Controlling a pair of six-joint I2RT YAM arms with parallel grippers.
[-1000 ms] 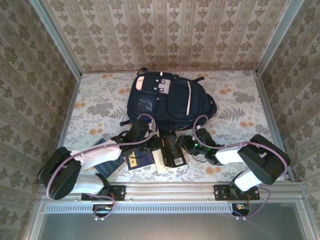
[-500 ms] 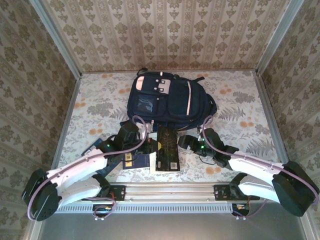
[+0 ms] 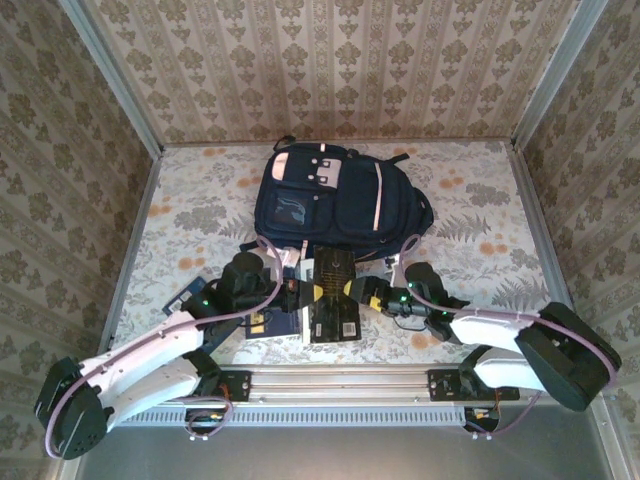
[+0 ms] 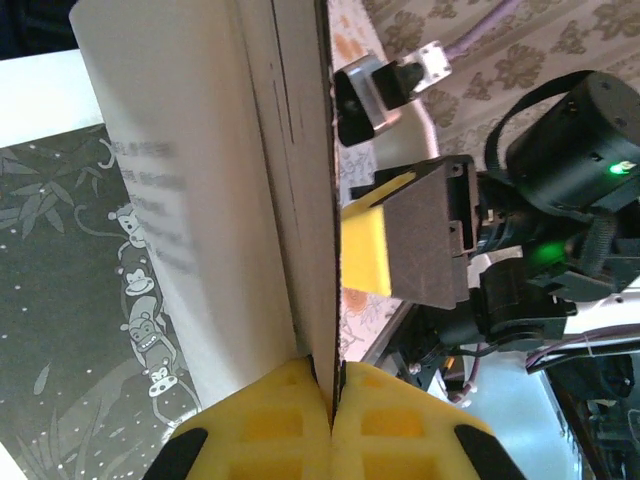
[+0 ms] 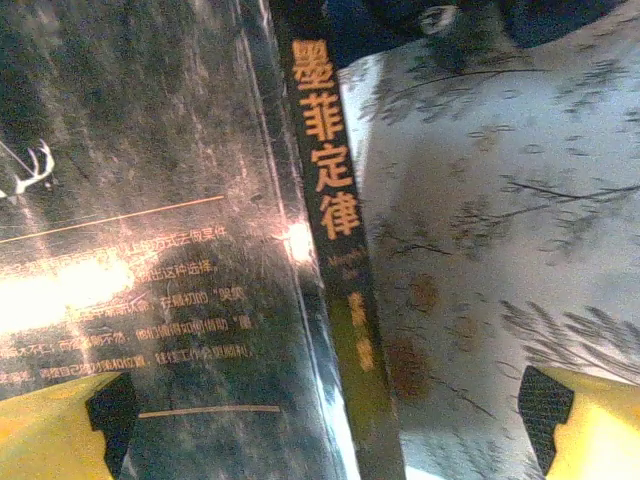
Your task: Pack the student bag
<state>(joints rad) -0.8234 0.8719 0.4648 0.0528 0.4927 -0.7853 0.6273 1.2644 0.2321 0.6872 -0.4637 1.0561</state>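
The student bag (image 3: 330, 195), navy with pale pink stripes, lies flat at the back of the table. Just in front of it a black book (image 3: 335, 297) with orange lettering on its spine (image 5: 328, 190) is held up. My left gripper (image 3: 311, 292) is shut on the book's thin dark cover, its yellow fingertips (image 4: 290, 420) pinching the edge and the pale pages (image 4: 200, 180) fanning beside it. My right gripper (image 3: 353, 290) stands open at the book's right side. Its fingers (image 5: 65, 430) are spread wide, with the spine and the back cover between them.
A blue book (image 3: 275, 323) lies on the flowered table (image 3: 480, 230) under my left arm, with another book's corner (image 3: 185, 296) to its left. A grey book with monkeys (image 4: 90, 300) lies below the held one. My right gripper's yellow pad (image 4: 368, 245) hangs close to the cover.
My right gripper has opened and let go of the black book. Both arms have moved up, the book rising with them, and the left gripper has stayed shut on it.
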